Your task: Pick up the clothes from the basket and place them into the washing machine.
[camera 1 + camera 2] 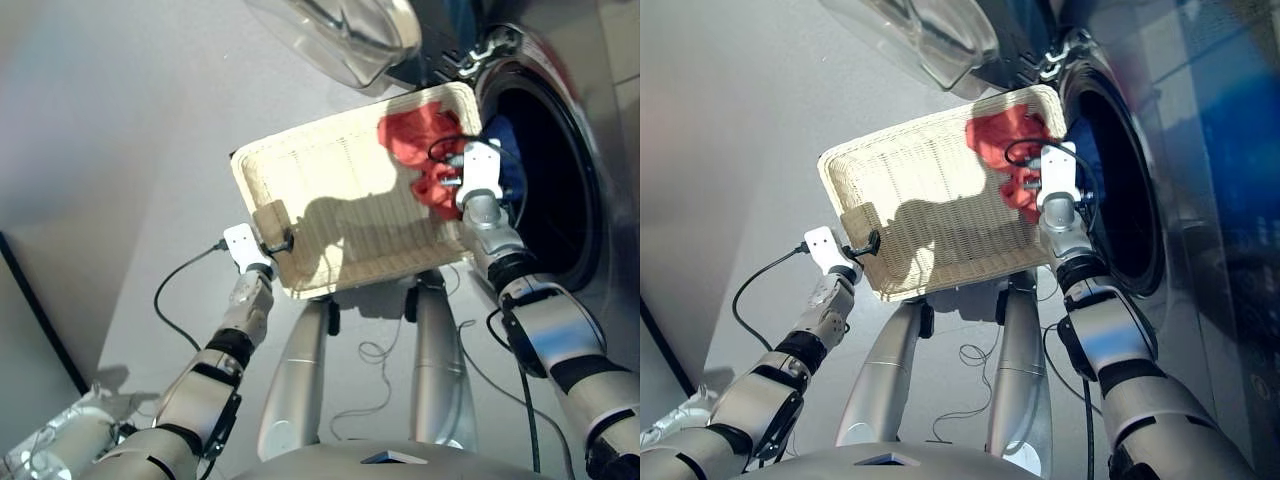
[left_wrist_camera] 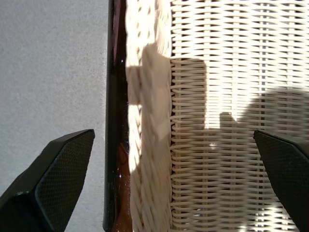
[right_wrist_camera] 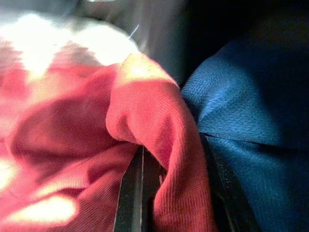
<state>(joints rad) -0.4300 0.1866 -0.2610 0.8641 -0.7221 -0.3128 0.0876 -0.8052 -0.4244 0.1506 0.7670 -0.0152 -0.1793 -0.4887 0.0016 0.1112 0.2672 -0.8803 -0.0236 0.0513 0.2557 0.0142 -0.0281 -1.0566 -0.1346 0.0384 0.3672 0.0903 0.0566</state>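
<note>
Both arms: silver-grey shell segments with black bands at the joints. White block-shaped housing at each wrist, left [image 1: 243,243], right [image 1: 481,172]. Black cable [image 1: 180,278] loops from the left housing; another black cable [image 1: 522,372] runs along the right forearm. Left pincer fingers [image 2: 53,181]: black, wedge-shaped, finely textured.

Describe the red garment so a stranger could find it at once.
Start at the washing machine with its dark round opening. Beside that opening sits a cream woven basket; the red-orange garment lies bunched in the basket corner nearest the drum. It is the only red cloth, next to a blue garment at the opening's edge.
</note>
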